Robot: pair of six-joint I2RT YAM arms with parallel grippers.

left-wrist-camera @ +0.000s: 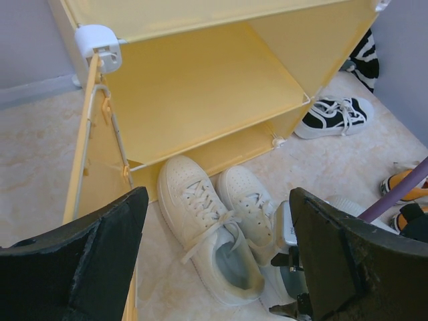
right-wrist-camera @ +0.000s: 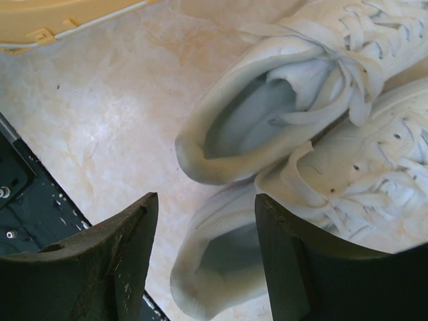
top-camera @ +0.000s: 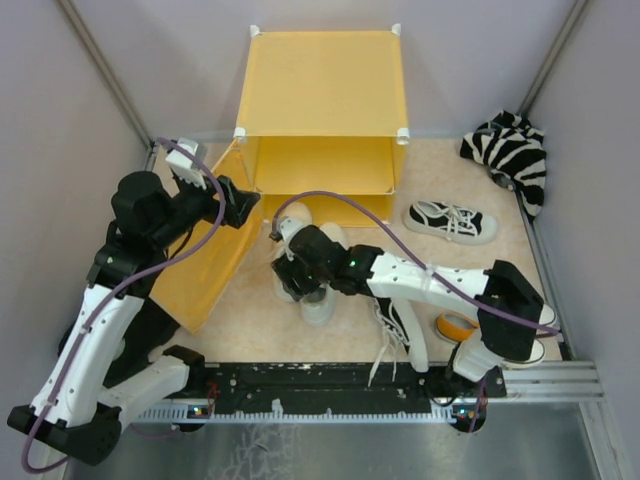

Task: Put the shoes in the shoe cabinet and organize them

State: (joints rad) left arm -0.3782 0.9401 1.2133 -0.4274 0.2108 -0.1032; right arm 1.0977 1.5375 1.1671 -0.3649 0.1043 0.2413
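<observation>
The yellow-orange shoe cabinet point(top-camera: 322, 90) stands at the back, its door point(top-camera: 200, 265) swung open to the left. Both shelves point(left-wrist-camera: 200, 87) look empty. Two off-white sneakers point(top-camera: 318, 305) lie side by side on the floor in front of it. My right gripper point(top-camera: 295, 270) is open and hangs just over them; its jaws point(right-wrist-camera: 206, 207) straddle the heel of the nearer off-white sneaker point(right-wrist-camera: 224, 267) without holding it. My left gripper point(top-camera: 240, 205) is open and empty beside the door's hinge edge, looking down on the off-white pair point(left-wrist-camera: 207, 227). One black sneaker point(top-camera: 450, 221) lies to the right.
A second black sneaker point(top-camera: 395, 320) lies under my right arm. Orange sneakers point(top-camera: 455, 326) sit at the front right near the rail. The zebra-striped bundle point(top-camera: 512, 152) is in the back right corner. Grey walls close in both sides.
</observation>
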